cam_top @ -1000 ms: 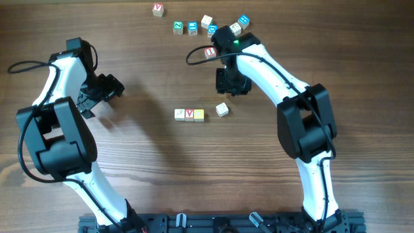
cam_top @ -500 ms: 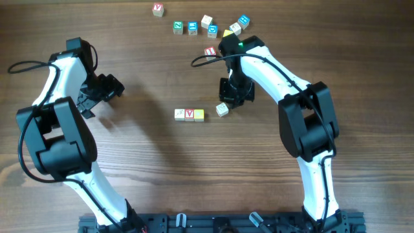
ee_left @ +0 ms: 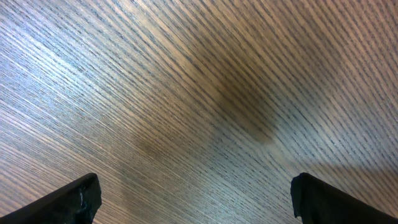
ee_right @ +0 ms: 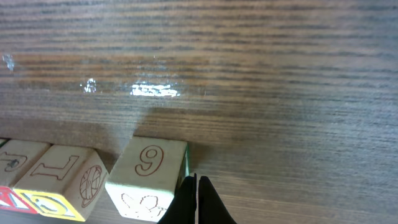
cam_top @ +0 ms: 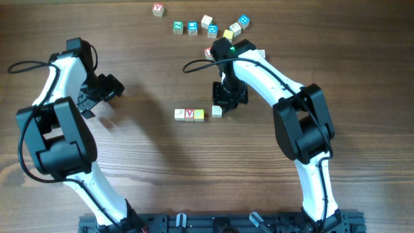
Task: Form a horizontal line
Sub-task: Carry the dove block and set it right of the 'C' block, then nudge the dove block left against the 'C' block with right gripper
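Note:
A row of three touching cubes lies mid-table: a pale one (cam_top: 180, 114), a red V (cam_top: 189, 114) and a yellow one (cam_top: 199, 115). A pale cube (cam_top: 217, 110) sits just right of the row, a small gap away. My right gripper (cam_top: 222, 105) is shut and empty, its tips against that cube's right side. In the right wrist view the shut fingertips (ee_right: 196, 200) touch the pale cube marked 9 (ee_right: 149, 177), with the row's cubes (ee_right: 59, 180) to its left. The red I cube (cam_top: 209, 52) lies farther back, partly behind my right arm. My left gripper (cam_top: 110, 86) is open and empty at the far left.
Several loose cubes lie at the back: a red-lettered one (cam_top: 158, 9), blue-lettered ones (cam_top: 193, 27), a pale one (cam_top: 206, 22) and a yellow one (cam_top: 228, 33). The left wrist view shows only bare wood between the open fingers (ee_left: 74, 199).
My right gripper has come down and left from near the back cubes to the pale cube, and has nudged it left toward the row. The left arm has not moved.

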Robot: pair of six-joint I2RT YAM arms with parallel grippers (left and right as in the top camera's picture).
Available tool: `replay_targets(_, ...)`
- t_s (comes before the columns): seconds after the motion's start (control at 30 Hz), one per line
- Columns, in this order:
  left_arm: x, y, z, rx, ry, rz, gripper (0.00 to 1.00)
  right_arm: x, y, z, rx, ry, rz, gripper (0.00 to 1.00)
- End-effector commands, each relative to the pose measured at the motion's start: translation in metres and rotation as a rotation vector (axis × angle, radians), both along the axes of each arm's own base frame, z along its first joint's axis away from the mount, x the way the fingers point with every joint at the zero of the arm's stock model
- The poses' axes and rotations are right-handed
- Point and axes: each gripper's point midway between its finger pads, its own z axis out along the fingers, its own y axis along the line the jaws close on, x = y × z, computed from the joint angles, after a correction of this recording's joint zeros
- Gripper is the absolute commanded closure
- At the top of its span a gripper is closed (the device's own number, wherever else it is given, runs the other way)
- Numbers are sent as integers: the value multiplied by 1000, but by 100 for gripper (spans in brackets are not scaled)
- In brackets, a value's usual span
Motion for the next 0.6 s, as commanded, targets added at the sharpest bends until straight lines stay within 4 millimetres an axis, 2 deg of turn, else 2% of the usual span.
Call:
replay_targets(0.0,0,3,3,11,-6,4,0,9,-3,-5,-23,-44,18,95)
replay_targets(0.27,0,3,3,11,-7,4,0,11,-1,-5,-12,-54,31,96)
replay_targets(0.57,0,3,3,11,-7,4,0,-2,17,0,91,3,61,96)
